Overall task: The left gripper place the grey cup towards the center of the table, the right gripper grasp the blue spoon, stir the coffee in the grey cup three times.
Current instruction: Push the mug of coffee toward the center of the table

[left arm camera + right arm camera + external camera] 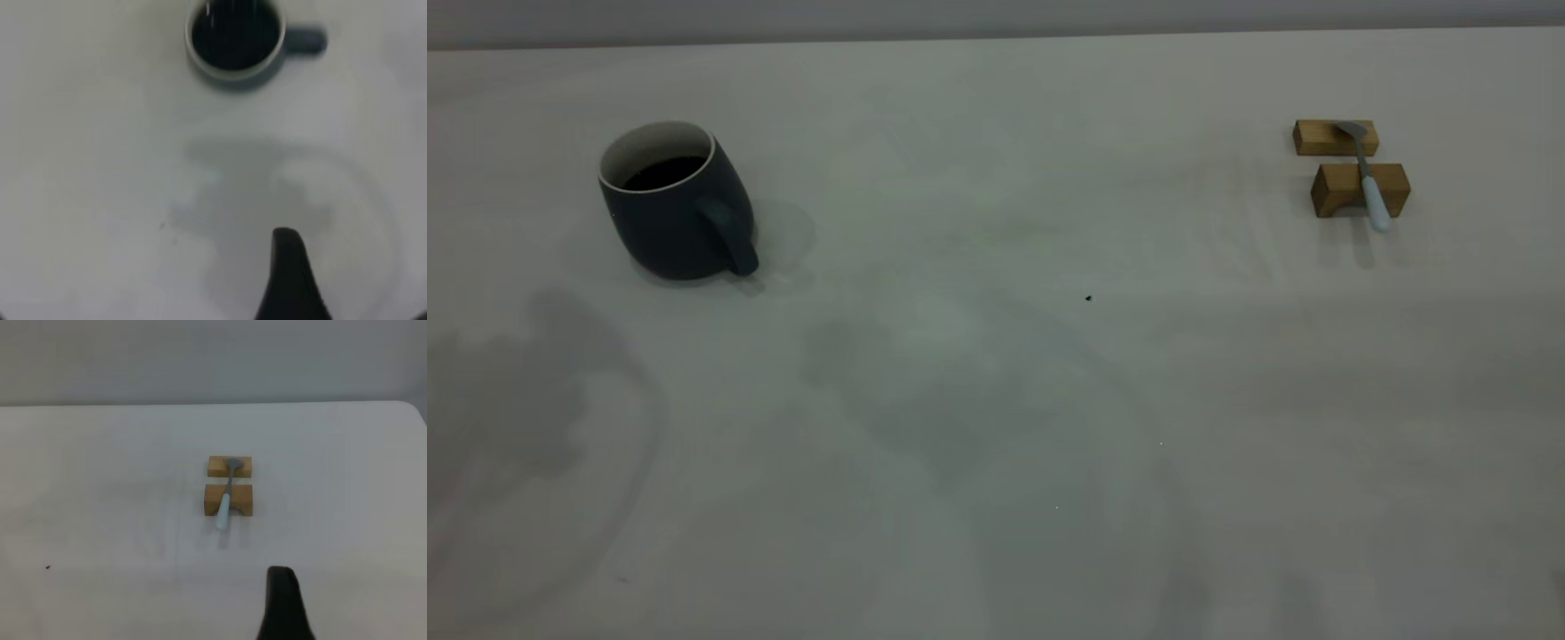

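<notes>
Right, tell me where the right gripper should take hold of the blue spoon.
Grip the blue spoon by its pale handle, probably from above. It lies across two wooden blocks, bowl on the far block, handle overhanging the near one, so the raised handle leaves room under it for the right gripper's fingers.

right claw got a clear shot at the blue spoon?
Probably yes. The blue spoon lies across two wooden blocks, handle end overhanging, with bare table between it and the right claw. Nothing stands in the way; the grey cup sits far off.
</notes>
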Motion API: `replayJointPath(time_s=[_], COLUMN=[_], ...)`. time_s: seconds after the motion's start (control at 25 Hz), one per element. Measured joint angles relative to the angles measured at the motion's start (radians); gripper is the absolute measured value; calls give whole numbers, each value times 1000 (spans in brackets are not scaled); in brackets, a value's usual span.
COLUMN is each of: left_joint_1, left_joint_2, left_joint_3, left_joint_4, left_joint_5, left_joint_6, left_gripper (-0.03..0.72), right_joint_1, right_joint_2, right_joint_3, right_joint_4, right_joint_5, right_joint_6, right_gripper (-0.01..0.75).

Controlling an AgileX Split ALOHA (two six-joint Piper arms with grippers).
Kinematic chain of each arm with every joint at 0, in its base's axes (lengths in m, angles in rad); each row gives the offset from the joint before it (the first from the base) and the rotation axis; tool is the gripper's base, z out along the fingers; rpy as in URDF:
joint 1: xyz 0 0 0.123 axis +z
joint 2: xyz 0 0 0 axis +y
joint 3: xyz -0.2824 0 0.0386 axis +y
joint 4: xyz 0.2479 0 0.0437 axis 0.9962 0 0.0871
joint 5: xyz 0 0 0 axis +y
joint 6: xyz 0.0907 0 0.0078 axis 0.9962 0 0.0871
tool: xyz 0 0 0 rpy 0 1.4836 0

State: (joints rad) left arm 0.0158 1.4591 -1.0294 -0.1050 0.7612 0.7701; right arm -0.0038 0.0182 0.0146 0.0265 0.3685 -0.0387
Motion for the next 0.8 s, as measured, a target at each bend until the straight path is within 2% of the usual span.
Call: replayJointPath(time_s=[0.24, 0.4, 0.56, 0.64, 0.8], left_joint_1=[-50, -75, -77, -77, -77], left_joint_2=[156, 255, 369, 445, 507], left_joint_3=[-78, -85, -85, -85, -86], left_joint_4=[235, 366, 410, 421, 435], left_joint_5=[39, 6, -103, -204, -294], left_joint_6=[3, 4, 36, 104, 166], left_gripper=[585, 585, 585, 585, 585], right_joint_1=[0, 0, 0, 0, 0], right_joint_2=[0, 0, 0, 0, 0], right_joint_3=[0, 0, 0, 0, 0], right_joint_4=[0, 0, 0, 0, 0], right_joint_5=[0, 0, 0, 0, 0], right_joint_6=[0, 0, 0, 0, 0], right_gripper=[580, 580, 580, 580, 580])
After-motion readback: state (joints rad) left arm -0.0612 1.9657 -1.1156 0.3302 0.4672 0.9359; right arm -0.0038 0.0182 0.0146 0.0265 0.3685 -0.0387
